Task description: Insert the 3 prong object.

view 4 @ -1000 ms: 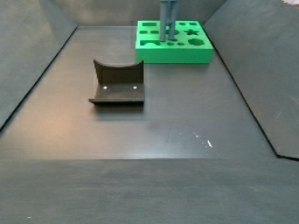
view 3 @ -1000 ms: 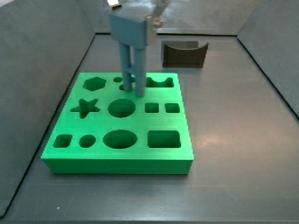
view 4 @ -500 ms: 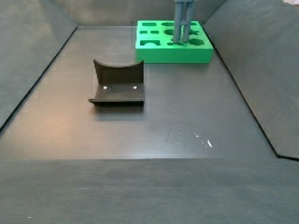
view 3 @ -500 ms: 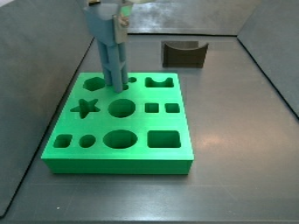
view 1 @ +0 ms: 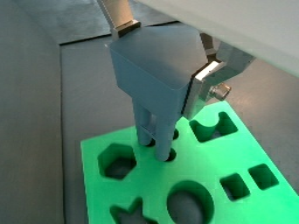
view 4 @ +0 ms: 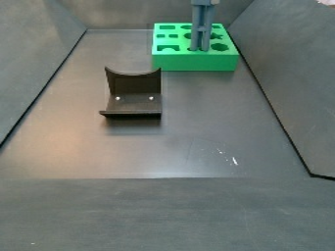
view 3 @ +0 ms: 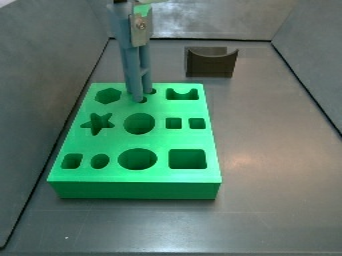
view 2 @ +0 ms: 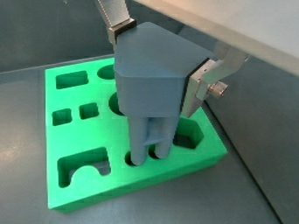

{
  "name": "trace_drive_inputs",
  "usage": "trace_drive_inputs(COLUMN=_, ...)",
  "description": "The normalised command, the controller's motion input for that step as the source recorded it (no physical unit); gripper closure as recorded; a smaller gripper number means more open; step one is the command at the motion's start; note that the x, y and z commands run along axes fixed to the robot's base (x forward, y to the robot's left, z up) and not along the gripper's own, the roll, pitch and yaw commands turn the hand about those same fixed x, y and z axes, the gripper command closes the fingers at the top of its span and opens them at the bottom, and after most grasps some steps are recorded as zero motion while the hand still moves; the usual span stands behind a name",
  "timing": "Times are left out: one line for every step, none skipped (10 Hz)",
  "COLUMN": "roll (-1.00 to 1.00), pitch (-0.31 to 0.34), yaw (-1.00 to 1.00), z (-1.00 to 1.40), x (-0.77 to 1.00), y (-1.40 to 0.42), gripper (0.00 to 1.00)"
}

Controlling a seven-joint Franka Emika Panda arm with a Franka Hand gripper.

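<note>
The 3 prong object (view 3: 135,55) is a long blue-grey piece standing upright on the big green block (view 3: 134,185). Its prong tips sit at the small round holes between the hexagon hole and the crown-shaped hole. My gripper (view 3: 135,10) is at the top of a side view, shut on the piece's wide head. In both wrist views the silver fingers (view 1: 208,74) (view 2: 204,80) clamp the head (view 1: 158,57) (view 2: 152,66), and the prongs reach down to the block (view 1: 105,144) (view 2: 56,131). The piece also shows in a side view (view 4: 202,25) on the block (view 4: 194,61).
The dark fixture (view 4: 131,93) with a U notch stands on the grey floor, away from the block; it also shows in a side view (view 3: 211,62). Grey walls ring the floor. The block has several other shaped holes.
The gripper with the piece shifted across the block's far row, tilted half a second ago, and now holds the piece upright with its prongs slightly lower at the small holes.
</note>
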Motion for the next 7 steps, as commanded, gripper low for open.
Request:
trace_drive_inputs(roll=-0.11, pitch=0.000, yaw=-0.09, z=-0.27, x=0.10, y=0.03, gripper=1.00)
trace_drive_inputs(roll=-0.20, pitch=0.000, yaw=0.00, z=-0.32, x=0.04, y=0.00, gripper=1.00)
trace_drive_inputs(roll=-0.21, pitch=0.000, yaw=0.00, z=-0.29, x=0.05, y=0.00, gripper=1.00)
trace_drive_inputs(roll=-0.17, pitch=0.000, yaw=0.00, z=-0.21, x=0.01, y=0.00, gripper=1.00)
trace_drive_inputs(roll=-0.18, pitch=0.000, yaw=-0.03, z=-0.23, x=0.15, y=0.00, gripper=1.00)
trace_drive_inputs(roll=-0.07, pitch=0.000, yaw=-0.23, z=-0.28, x=0.17, y=-0.04, gripper=1.00)
trace_drive_inputs(roll=-0.22, pitch=-0.001, yaw=-0.33, z=-0.30, x=0.05, y=-0.03, gripper=1.00)
